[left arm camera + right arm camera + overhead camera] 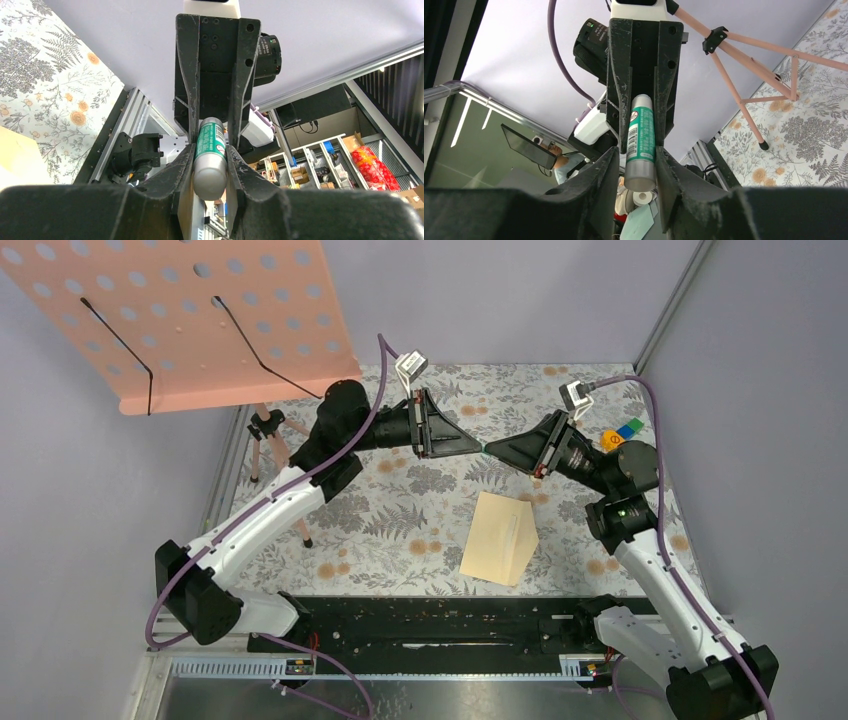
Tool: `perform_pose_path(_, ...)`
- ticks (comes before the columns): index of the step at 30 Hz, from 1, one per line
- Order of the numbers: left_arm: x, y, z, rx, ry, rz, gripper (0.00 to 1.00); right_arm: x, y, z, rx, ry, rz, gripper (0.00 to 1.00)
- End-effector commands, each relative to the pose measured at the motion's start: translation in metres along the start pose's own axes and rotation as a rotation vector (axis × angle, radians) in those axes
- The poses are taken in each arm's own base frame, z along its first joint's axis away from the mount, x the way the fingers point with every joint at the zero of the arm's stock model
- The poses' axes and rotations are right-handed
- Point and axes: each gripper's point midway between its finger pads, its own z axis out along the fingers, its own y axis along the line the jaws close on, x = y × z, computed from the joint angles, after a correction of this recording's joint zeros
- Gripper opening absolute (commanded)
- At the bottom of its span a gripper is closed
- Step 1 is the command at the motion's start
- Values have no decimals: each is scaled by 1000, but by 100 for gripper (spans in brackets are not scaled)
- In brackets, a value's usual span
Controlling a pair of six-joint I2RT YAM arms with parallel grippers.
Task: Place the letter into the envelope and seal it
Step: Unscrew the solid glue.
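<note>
Counter [400, 530]: open cream envelope [500, 538] lies flat below the jaws, toward the bases, nothing touching it; can't tell the letter apart from it. Glue stick [210, 157] is mid-air, left jaws clamped on one end, right jaws still part open around the other. Likely uncapping for sealing.
</note>
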Motion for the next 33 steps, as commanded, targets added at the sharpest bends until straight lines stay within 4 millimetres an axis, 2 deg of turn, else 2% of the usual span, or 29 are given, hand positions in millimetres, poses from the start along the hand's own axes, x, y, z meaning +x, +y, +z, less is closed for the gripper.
perform_pose_path(1, -5, -13, -3, 49, -18, 50, 0, -2, 26, -5, -80, -8, -66, 39)
perform_pose_path(5, -4, -13, -3, 47, -18, 51, 0, 1, 26, -4, -85, 16, -66, 48)
perform_pose_path(18, -7, -12, -5, 45, -34, 53, 0, 7, 20, -2, -80, 74, -40, 45)
perform_pose_path(20, -6, -12, -6, 45, -32, 53, 0, 7, 19, -2, -78, 74, -41, 41)
perform_pose_path(33, -3, -12, -8, 50, -24, 56, 0, 2, 19, 2, -82, 66, -39, 37)
